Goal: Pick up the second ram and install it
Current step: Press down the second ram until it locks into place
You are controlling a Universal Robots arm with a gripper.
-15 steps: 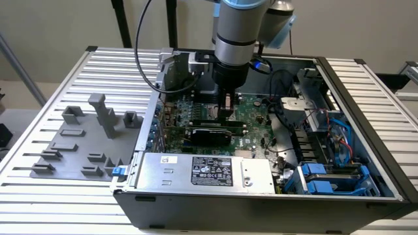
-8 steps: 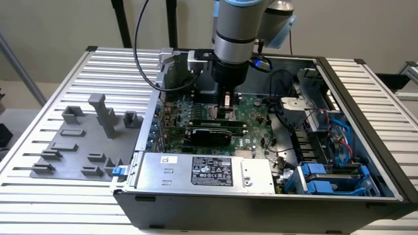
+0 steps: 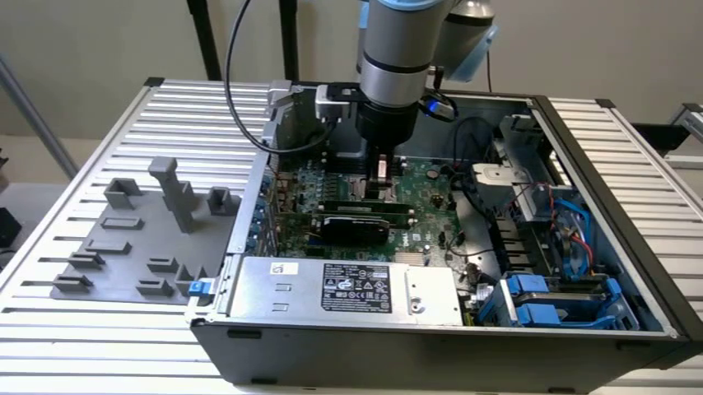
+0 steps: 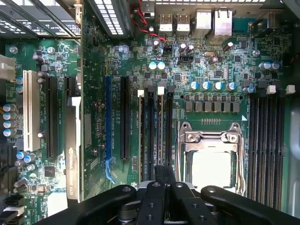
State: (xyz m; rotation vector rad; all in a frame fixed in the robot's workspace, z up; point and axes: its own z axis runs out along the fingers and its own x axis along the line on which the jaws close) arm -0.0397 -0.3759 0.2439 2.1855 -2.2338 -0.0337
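The gripper (image 4: 161,187) hovered just beside the CPU socket (image 4: 211,159), over the RAM slots (image 4: 154,131); its grip could not be told. Misalignment risked bent clips.

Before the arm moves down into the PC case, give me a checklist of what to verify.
1. Gripper lined up with the memory slots beside the CPU socket: ok.
2. Second ram held in the gripper: cannot tell.
3. White slot latches open: cannot tell.
4. Black cables apart from the arm, on the exterior view's right: ok.
5. Graphics card apart from the gripper: ok.
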